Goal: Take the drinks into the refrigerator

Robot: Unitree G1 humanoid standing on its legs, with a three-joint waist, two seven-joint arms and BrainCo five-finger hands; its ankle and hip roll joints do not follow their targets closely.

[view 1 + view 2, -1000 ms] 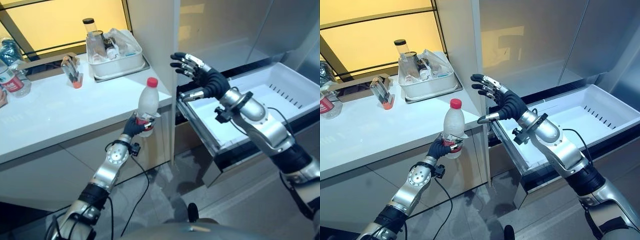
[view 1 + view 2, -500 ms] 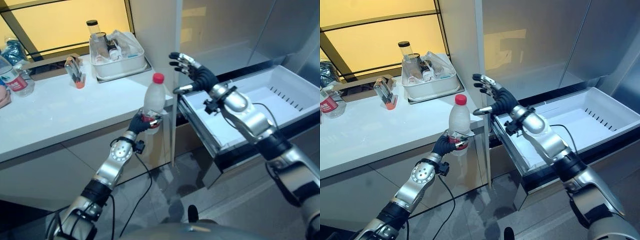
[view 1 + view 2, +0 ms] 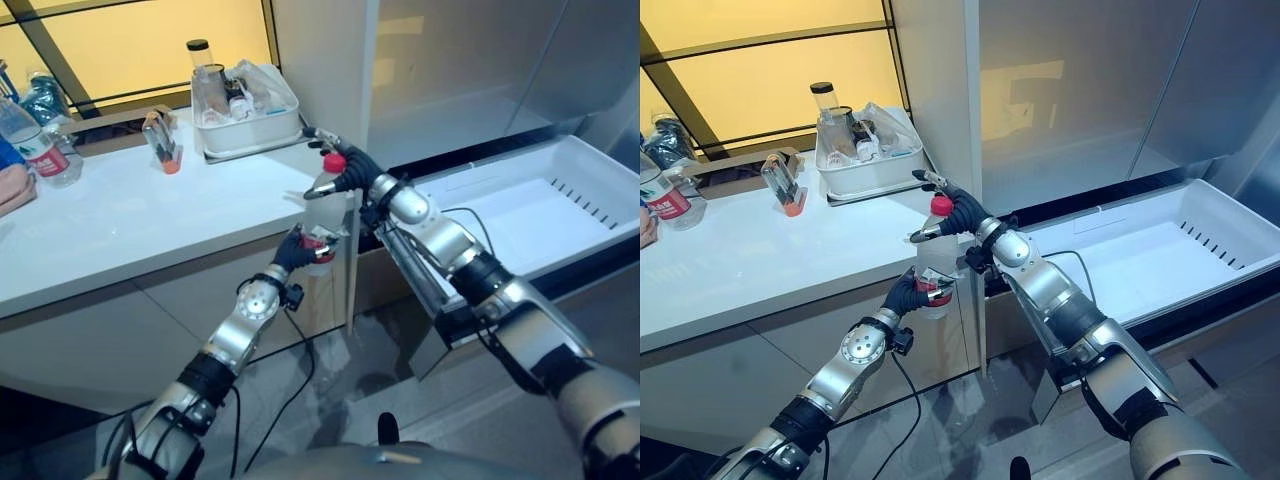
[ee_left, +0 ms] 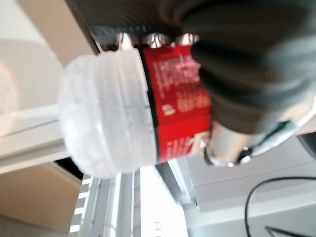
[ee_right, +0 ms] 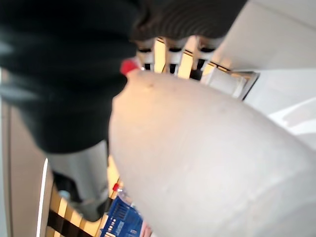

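a white bench runs beneath a yellow-lit window, and beside its right end the refrigerator stands with a white drawer pulled out at low level. a white tray packed with jars and packets sits at the far right corner of the bench. a small clear container with an orange base stands near the far edge, and a clear bottle with a red label stands toward the far left.

the drink, a clear plastic bottle with red cap, is held upright in the air just off the front right corner of the bench, close to the refrigerator's edge. the left hand is clenched round the lower body at the red label, as the left wrist view confirms. the right hand is at the bottle's top, thumb and fingers reaching round the neck and cap; the right wrist view shows the bottle body in front of the open hand. the drawer holds no drink.
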